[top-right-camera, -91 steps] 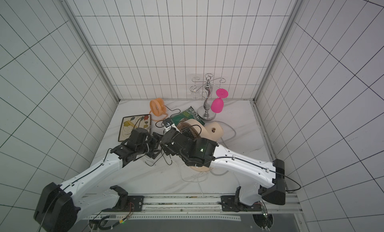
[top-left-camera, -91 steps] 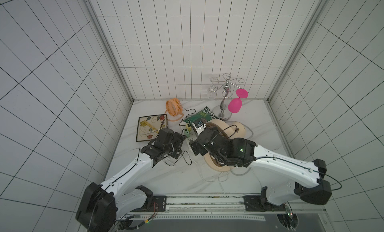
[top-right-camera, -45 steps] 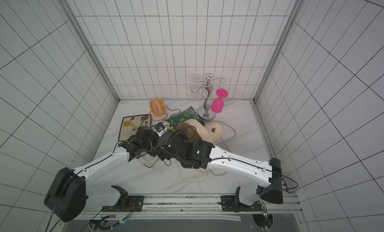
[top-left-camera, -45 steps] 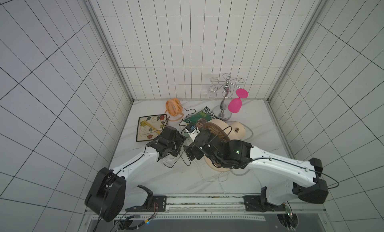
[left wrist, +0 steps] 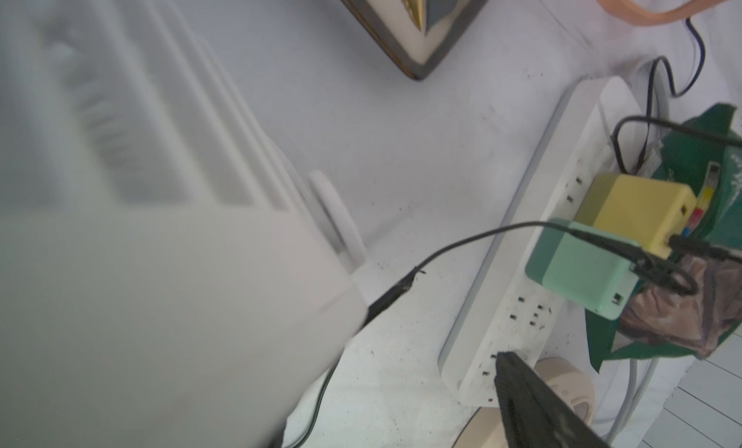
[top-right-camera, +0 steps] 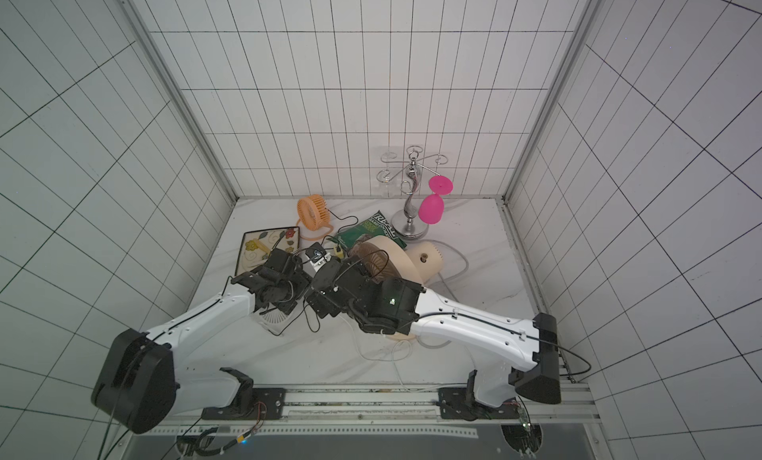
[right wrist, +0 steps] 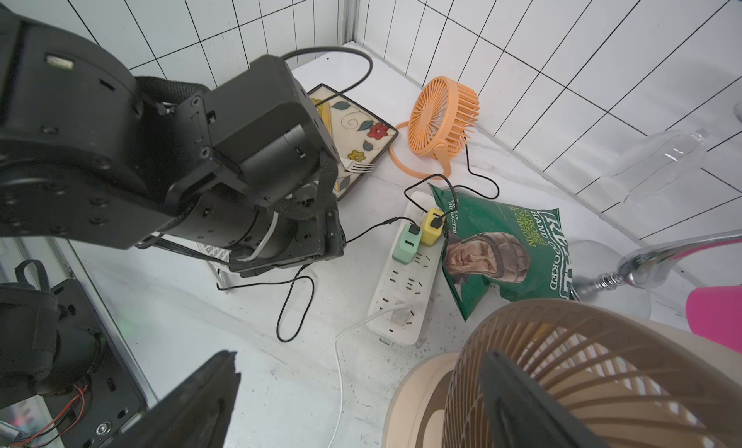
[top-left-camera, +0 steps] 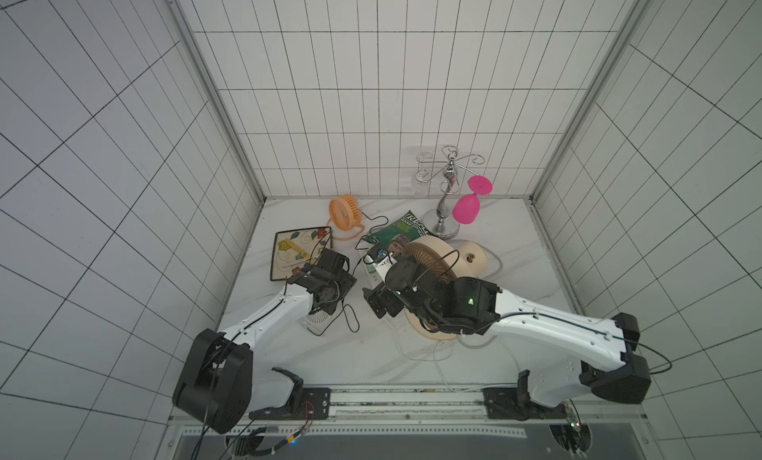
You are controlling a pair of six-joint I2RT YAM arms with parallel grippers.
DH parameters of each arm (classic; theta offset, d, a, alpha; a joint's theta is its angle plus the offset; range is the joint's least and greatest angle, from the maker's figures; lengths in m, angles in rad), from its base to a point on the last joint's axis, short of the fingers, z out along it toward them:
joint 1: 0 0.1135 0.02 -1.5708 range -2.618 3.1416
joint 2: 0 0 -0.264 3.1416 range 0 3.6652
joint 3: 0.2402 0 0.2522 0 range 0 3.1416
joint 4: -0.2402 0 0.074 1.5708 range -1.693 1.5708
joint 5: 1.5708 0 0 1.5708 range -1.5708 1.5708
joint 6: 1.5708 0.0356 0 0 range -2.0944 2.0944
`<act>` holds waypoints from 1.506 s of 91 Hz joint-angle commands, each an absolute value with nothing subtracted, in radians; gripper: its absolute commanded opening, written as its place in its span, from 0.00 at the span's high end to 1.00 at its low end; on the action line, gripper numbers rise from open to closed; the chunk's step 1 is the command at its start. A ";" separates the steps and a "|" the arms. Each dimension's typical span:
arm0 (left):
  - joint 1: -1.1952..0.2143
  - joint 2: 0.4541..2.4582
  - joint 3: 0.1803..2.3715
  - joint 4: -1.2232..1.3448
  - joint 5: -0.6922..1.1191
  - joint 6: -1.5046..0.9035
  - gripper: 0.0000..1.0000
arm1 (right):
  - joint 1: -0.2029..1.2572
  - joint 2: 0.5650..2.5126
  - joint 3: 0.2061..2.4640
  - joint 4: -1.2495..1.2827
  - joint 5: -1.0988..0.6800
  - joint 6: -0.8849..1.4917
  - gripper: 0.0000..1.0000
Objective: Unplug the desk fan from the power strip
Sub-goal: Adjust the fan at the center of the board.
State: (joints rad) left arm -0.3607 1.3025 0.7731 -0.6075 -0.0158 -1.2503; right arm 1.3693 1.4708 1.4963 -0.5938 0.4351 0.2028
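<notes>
Two robot arms are seen over one white marble table [top-left-camera: 515, 247]. Three fans are counted. One large beige fan [top-left-camera: 437, 247] with a brown grille is lying beside the right arm. One small orange fan [right wrist: 441, 116] is standing near the back wall. One small white fan [top-left-camera: 319, 320] is mostly hidden under the left gripper [top-left-camera: 323, 295]. One silver glass stand [top-left-camera: 447, 198] is placed at the back, and one pink glass [top-left-camera: 466, 208] is hung on it upside down. One green chip bag [right wrist: 506, 245], one flowered tray [right wrist: 353, 116] and one power strip [right wrist: 403, 281] are lying between the fans.

The power strip is a long flat white bar with rows of sockets. It is laid on the table just beside the chip bag, and its edge is overlapped by the bag. Two adapters are plugged in side by side at its far end: one mint green adapter [right wrist: 407, 243] and one yellow adapter [right wrist: 431, 227]. A thin black cable is plugged into each. A thin white cord is attached at the near end.

The jaws of the right gripper [right wrist: 359, 357] are spread wide, and nothing is held between them. The strip lies ahead of them, apart from both fingers. In the left wrist view only one finger [left wrist: 534, 402] is shown, with its tip over the near end of the strip; whether contact is made cannot be told. The other side is covered by the blurred white fan, so the width of the left jaws cannot be told.
</notes>
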 commanded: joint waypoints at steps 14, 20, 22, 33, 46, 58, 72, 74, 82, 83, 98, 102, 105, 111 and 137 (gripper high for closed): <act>-0.236 1.268 0.758 -0.625 -0.038 -1.143 0.20 | 1.377 1.536 1.520 -0.635 0.429 0.231 0.04; -0.235 1.250 0.779 -0.620 -0.016 -1.131 0.19 | 1.383 1.560 1.514 -0.655 0.419 0.233 0.06; -0.236 1.244 0.786 -0.618 -0.006 -1.129 0.19 | 1.387 1.567 1.510 -0.661 0.415 0.231 0.06; -0.241 1.207 0.832 -0.618 0.040 -1.135 0.19 | 1.410 1.613 1.482 -0.691 0.398 0.202 0.12; -0.239 1.161 0.888 -0.645 0.067 -1.140 0.19 | 1.438 1.674 1.483 -0.755 0.417 0.184 0.21; -0.227 1.117 0.924 -0.681 0.063 -1.145 0.18 | 1.440 1.704 1.475 -0.756 0.401 0.184 0.26; -0.160 1.062 0.930 -0.726 0.049 -1.158 0.18 | 1.442 1.752 1.452 -0.779 0.524 0.235 0.34; -0.149 1.052 0.930 -0.733 0.045 -1.157 0.18 | 1.442 1.754 1.441 -0.779 0.547 0.244 0.34; -0.113 1.011 0.923 -0.748 0.025 -1.149 0.18 | 1.441 1.764 1.408 -0.778 0.603 0.283 0.35; -0.110 1.005 0.922 -0.748 0.023 -1.147 0.18 | 1.441 1.764 1.404 -0.779 0.605 0.286 0.35; -0.102 0.964 0.913 -0.743 0.013 -1.146 0.18 | 1.439 1.790 1.353 -0.777 0.617 0.312 0.41; -0.102 0.967 0.911 -0.743 0.024 -1.152 0.19 | 1.437 1.799 1.344 -0.776 0.618 0.317 0.42; -0.102 0.968 0.906 -0.738 0.035 -1.158 0.19 | 1.435 1.807 1.337 -0.777 0.618 0.323 0.44; -0.102 0.970 0.902 -0.731 0.052 -1.167 0.19 | 1.428 1.821 1.331 -0.779 0.610 0.340 0.45; -0.102 0.975 0.911 -0.732 0.081 -1.163 0.19 | 1.373 1.901 1.327 -0.797 0.573 0.432 0.53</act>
